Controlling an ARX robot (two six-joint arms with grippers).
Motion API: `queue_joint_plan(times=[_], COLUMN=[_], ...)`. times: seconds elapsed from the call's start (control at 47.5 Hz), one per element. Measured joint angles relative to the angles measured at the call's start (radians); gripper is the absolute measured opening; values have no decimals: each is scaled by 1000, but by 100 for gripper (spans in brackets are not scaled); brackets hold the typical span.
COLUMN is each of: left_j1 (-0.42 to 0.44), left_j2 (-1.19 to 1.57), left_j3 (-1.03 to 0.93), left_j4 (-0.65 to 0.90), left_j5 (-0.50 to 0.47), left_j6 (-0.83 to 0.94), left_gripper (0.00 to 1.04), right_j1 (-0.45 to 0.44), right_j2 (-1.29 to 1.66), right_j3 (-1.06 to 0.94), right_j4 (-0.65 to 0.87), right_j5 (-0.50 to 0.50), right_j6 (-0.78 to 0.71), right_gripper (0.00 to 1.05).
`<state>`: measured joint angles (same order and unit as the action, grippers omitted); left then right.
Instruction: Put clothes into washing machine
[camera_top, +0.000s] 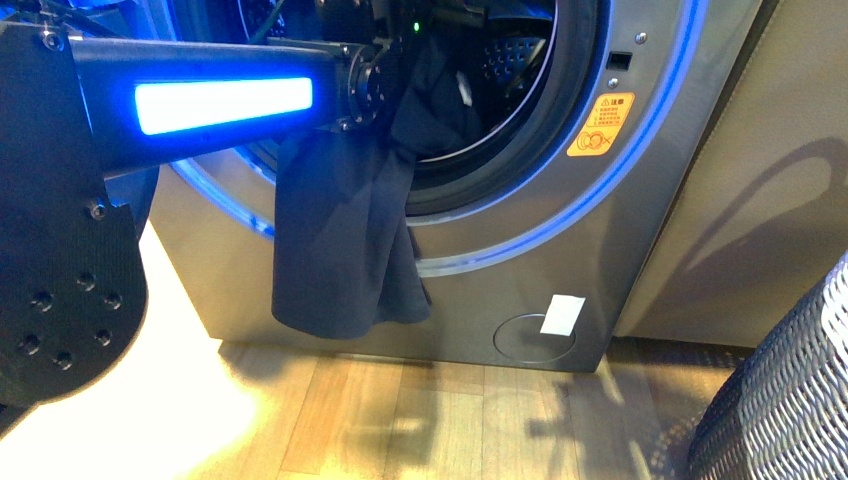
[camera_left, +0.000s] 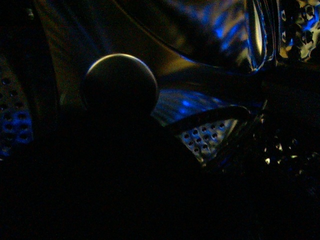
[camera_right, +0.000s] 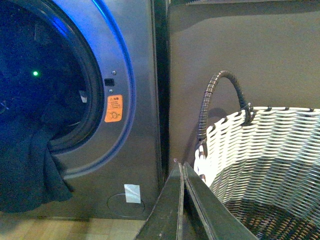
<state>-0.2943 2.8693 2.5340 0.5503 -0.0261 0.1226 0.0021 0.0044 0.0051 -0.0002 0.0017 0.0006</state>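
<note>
Dark navy clothes (camera_top: 340, 240) hang over the lower lip of the washing machine (camera_top: 560, 230) porthole. The upper part lies inside the opening and the longer part dangles down the silver-grey front panel, ending above the wooden floor (camera_top: 400, 420). A small white tag (camera_top: 465, 92) shows on the fabric inside the opening. The right wrist view shows the same drape, with the garment (camera_right: 25, 165) spilling out over the door seal.

The left arm (camera_top: 220, 100), with a lit blue-white strip along it, reaches across into the porthole just above the hanging fabric. Its gripper is lost in the dark of the drum, so I cannot tell whether it is apart or together. The left wrist view is dim; it shows only perforated steel drum wall (camera_left: 207, 137) with blue reflections and a rounded dome shape (camera_left: 120, 82).

A blue light ring (camera_top: 660, 130) runs around the porthole. An orange warning sticker (camera_top: 600, 125) sits just beside the ring, and a white label (camera_top: 563, 315) overlaps a round cap (camera_top: 533, 338) low on the panel.

The right gripper (camera_right: 180, 167) is well apart from the machine. Its fingers (camera_right: 200, 210) are pressed together with nothing between them, over a white woven basket (camera_right: 270, 140) with a dark wrapped handle (camera_right: 220, 95). A beige panel (camera_right: 240, 50) stands behind the basket, beside the machine.
</note>
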Motion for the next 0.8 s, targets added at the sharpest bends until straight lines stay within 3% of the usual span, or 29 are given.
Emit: queue_joint_plan(times=[0.147, 0.59, 0.8], left_j1=[6, 13, 10], left_j2=[-154, -294, -484], left_j3=[-238, -577, -806], left_j4=[-10, 13, 70], left_j5=[12, 38, 47], left_j6=[-34, -32, 10], left_gripper=[100, 98, 98], right_j1=[0, 0, 0], right_j2=[0, 0, 0], right_j3=[0, 0, 0], right_j4=[0, 0, 0], right_j5=[0, 0, 0], right_j6=[0, 0, 0], right_gripper=[2, 2, 2])
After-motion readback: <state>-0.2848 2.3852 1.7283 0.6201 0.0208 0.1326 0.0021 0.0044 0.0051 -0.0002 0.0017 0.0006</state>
